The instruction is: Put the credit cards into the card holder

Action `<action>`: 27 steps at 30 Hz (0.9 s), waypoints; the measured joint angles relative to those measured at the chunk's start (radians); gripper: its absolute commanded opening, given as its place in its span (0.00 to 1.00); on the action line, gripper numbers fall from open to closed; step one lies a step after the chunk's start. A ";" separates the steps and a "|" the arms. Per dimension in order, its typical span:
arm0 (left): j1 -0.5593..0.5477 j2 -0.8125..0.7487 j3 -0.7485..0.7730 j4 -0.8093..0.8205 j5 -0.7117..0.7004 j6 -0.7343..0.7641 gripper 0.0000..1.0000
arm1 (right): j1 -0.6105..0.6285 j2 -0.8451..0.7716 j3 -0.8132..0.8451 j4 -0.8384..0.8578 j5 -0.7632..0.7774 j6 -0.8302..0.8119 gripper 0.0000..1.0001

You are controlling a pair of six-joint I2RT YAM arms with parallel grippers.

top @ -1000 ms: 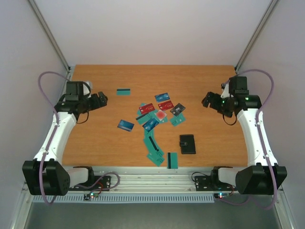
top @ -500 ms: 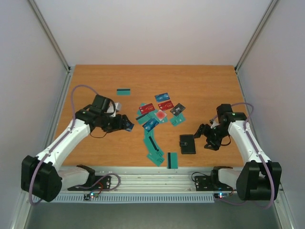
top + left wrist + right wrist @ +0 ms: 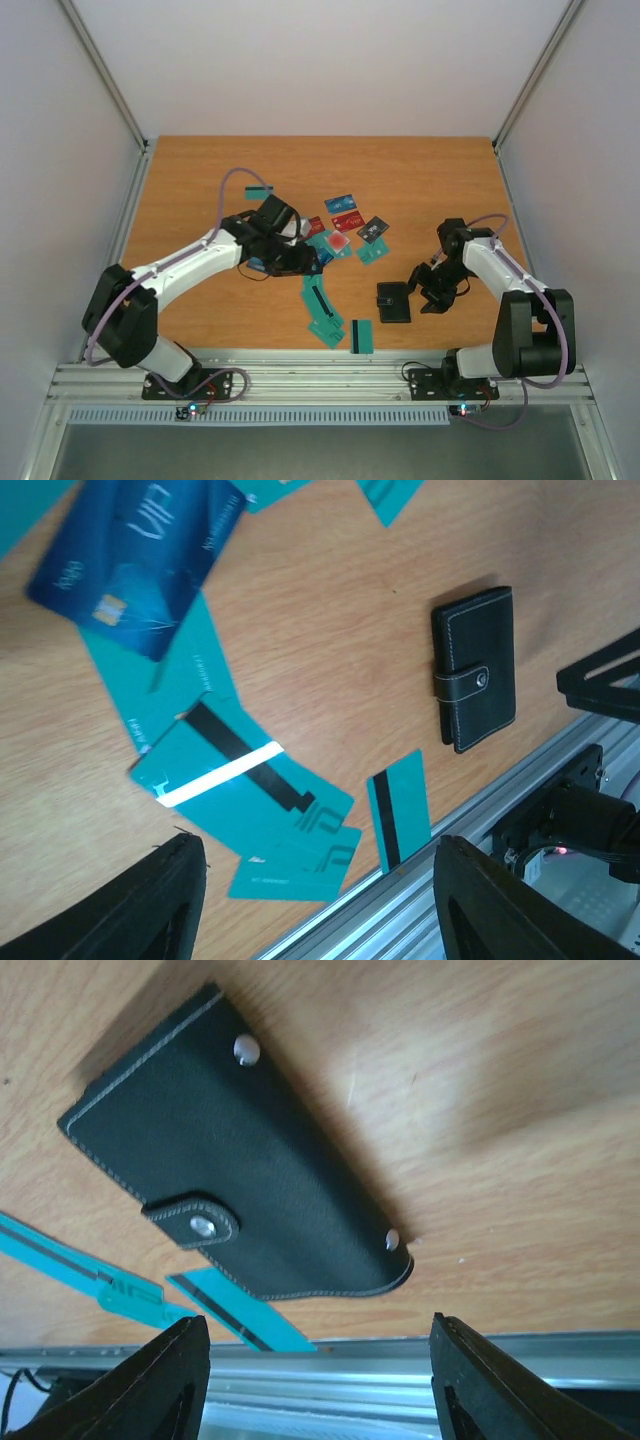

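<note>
Orange-brown wooden table (image 3: 200,180) strewn with thin plastic credit cards (image 3: 318,298) and one small black stitched card holder (image 3: 393,302).
Most cards cluster mid-table, several overlapping, with teal ones trailing toward the near edge, where a teal card with a black stripe (image 3: 361,335) lies. A dark blue card (image 3: 140,560) overlaps teal ones. A red card (image 3: 347,221) and a dark grey card (image 3: 373,230) lie farther back, and a lone teal card (image 3: 260,191) sits far left. The holder lies snapped closed, right of the cluster.

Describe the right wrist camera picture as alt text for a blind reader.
A closed black card holder, snap strap fastened, lies on the wooden table beyond the open right gripper. Teal credit cards peek out near the metal rail.
</note>
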 measured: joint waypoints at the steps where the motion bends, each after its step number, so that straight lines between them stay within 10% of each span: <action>1: -0.016 0.019 0.010 0.007 0.000 -0.004 0.63 | 0.001 0.010 0.000 0.011 0.008 0.001 0.58; 27: -0.117 0.166 0.125 0.046 -0.073 -0.063 0.60 | 0.266 0.171 -0.038 0.283 -0.014 0.055 0.58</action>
